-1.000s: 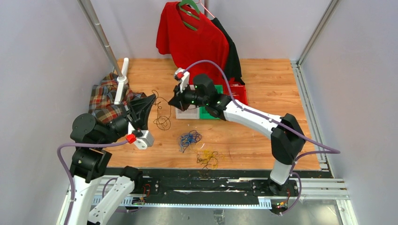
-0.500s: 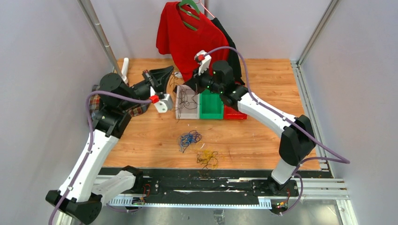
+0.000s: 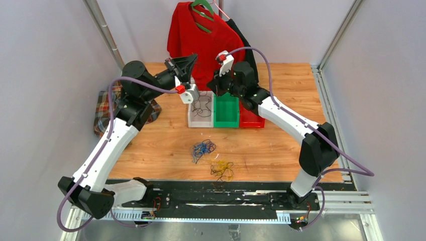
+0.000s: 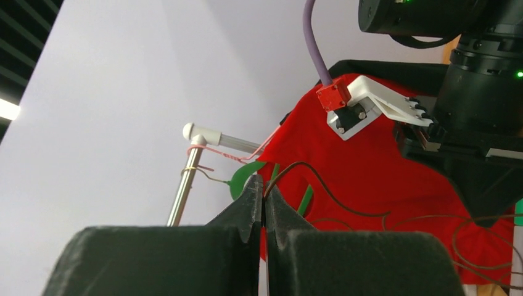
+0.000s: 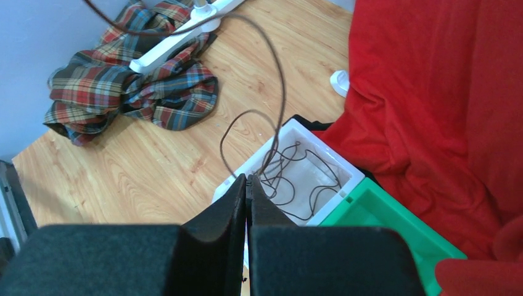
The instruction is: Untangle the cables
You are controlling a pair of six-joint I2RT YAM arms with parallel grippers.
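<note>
Two cable bundles lie on the worktop [image 3: 301, 100] — blue bundle [image 3: 202, 148], yellow bundle [image 3: 222, 169]. Left wrist: left end effector [image 4: 263, 196] pinched tight on dark cable [image 4: 311, 176]. Right wrist: right end effector [image 5: 247, 182] clamped on it — over white bin [image 5: 333, 155] holding its loops.

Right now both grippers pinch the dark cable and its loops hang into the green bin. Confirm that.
Wrong bin. The dark cable hangs its loops into the white bin, not the green bin beside it; the right wrist view shows this. The rest holds: the left gripper and the right gripper both pinch that cable.
</note>
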